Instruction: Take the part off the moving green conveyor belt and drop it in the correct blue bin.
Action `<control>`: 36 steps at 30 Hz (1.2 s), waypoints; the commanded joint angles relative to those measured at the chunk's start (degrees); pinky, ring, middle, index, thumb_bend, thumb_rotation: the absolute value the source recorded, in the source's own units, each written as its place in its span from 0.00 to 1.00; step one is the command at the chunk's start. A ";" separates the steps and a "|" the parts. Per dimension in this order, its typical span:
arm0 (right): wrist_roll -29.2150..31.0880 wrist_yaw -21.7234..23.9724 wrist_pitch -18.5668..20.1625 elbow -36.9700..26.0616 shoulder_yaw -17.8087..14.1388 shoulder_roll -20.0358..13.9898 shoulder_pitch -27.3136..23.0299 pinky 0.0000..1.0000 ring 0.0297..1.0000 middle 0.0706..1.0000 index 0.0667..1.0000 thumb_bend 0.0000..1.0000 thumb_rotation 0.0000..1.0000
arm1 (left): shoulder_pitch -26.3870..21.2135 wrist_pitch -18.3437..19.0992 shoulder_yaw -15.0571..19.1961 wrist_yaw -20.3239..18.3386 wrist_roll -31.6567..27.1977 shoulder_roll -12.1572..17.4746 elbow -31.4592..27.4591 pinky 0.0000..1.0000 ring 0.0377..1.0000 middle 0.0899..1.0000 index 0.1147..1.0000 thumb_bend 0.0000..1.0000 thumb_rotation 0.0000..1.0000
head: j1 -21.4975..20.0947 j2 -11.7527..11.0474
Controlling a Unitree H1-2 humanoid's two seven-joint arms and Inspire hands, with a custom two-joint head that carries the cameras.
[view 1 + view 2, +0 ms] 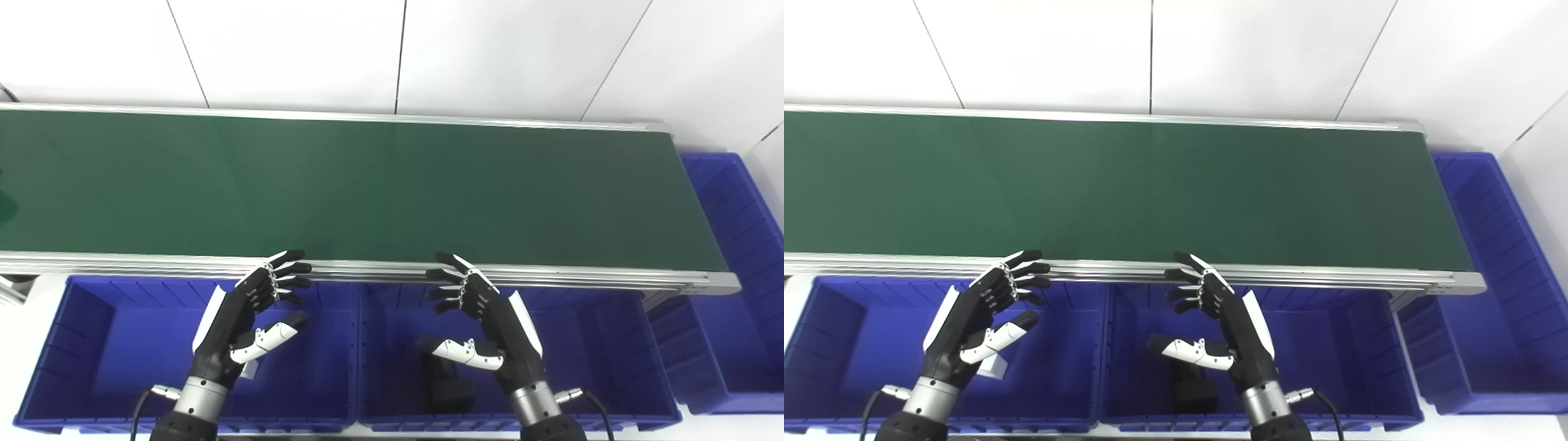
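No part on the conveyor belt (367,184) ahead of my fingers. Left hand (245,318) and right hand (490,324) both open, empty, over the blue bins (92,343). Can't judge weight or grasp point yet.

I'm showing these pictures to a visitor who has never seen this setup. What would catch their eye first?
The wide green conveyor belt, bare of parts, runs across the whole picture. Just in front of it hover the open left hand and right hand, fingers spread, over two blue bins: the left bin holds a small white part, the right bin a black part. A third blue bin stands at the belt's right end.
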 commanded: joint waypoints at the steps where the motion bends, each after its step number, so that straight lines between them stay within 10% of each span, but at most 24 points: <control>1: 0.40 0.03 -1.14 -1.18 -0.06 0.21 -0.25 0.57 0.65 0.75 0.84 0.70 0.31 | -0.84 -1.32 0.05 0.12 -0.55 -0.16 -0.98 0.56 0.67 0.73 0.78 0.77 0.51 | 0.01 0.04; 36: 0.46 0.08 -1.66 -0.98 -0.22 0.00 -0.39 0.57 0.64 0.74 0.84 0.70 0.30 | -0.89 -1.07 -0.04 0.17 -0.54 -0.32 -0.90 0.57 0.67 0.73 0.79 0.77 0.50 | 0.13 -0.11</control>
